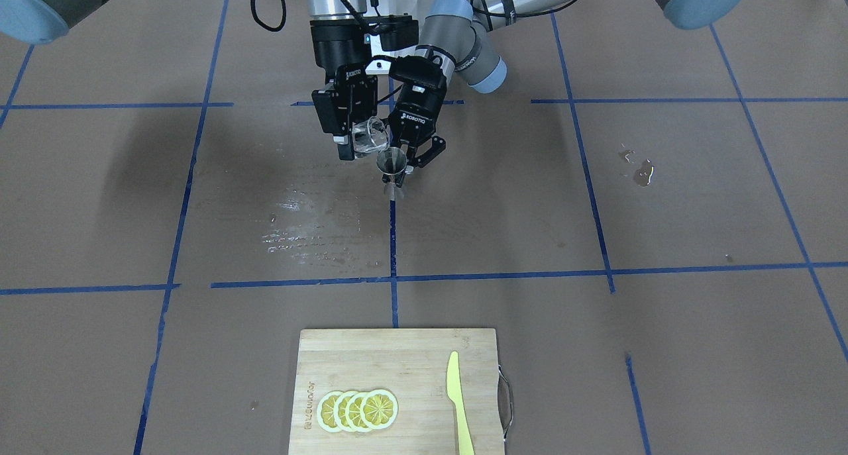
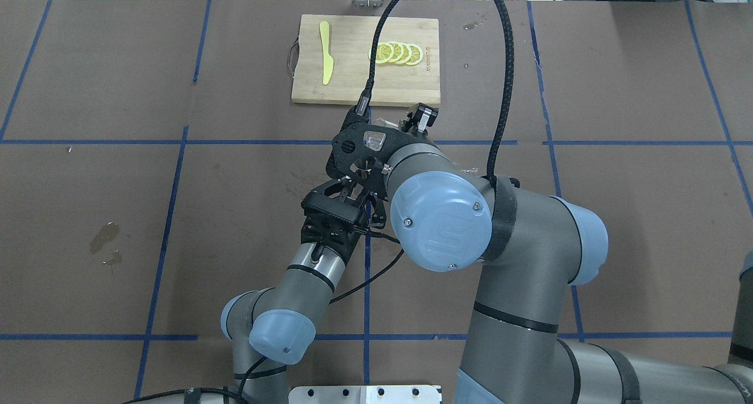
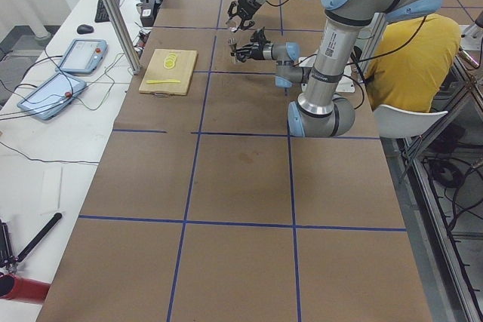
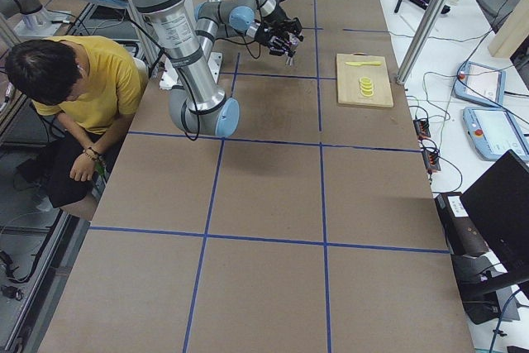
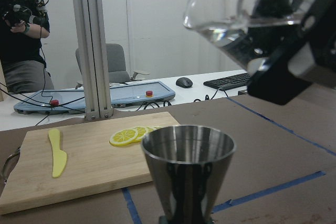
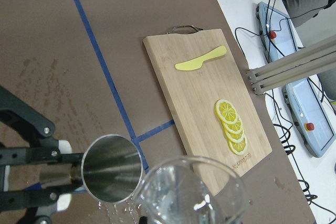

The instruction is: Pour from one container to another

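My left fingers pinch the steel jigger at its narrow waist and hold it upright, mouth open to the top. Its base hangs clear of the tabletop. My right fingers clamp the clear tumbler, which is tilted just above and beside the jigger's mouth, lip toward it. A little clear liquid lies low in the tilted glass; I see no stream between the two.

A wet, streaked patch marks the brown paper near the jigger, and a small puddle lies well apart on my left. Farther out lies a wooden cutting board with four overlapping lemon slices and a yellow knife.
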Motion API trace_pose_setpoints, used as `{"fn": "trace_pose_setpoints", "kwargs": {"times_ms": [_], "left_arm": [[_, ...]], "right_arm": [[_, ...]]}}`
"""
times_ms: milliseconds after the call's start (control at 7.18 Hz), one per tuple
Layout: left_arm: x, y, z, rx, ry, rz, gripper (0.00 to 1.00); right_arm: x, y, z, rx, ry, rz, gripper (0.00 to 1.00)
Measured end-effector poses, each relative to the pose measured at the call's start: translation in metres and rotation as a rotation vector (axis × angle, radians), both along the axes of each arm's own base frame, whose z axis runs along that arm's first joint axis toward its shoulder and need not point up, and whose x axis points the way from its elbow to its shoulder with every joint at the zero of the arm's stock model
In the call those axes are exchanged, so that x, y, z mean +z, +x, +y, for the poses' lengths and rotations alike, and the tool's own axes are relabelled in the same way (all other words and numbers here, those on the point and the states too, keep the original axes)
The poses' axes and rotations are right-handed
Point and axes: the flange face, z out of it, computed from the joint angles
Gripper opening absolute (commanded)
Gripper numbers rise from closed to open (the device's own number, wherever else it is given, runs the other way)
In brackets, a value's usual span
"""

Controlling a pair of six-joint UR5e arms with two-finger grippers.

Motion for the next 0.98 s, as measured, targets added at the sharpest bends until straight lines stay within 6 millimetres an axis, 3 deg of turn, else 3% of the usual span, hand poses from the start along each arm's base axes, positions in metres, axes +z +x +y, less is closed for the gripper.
{"fn": "trace_pose_setpoints", "kwargs": {"times_ms": [975], "left_arm": [[0.0007,0.0000,0.0003,0.000,0.000,-0.001,0.00]], "right_arm": [[-0.0081,0.0012,-0.0045,-0.050,0.043,0.141,0.00]]}}
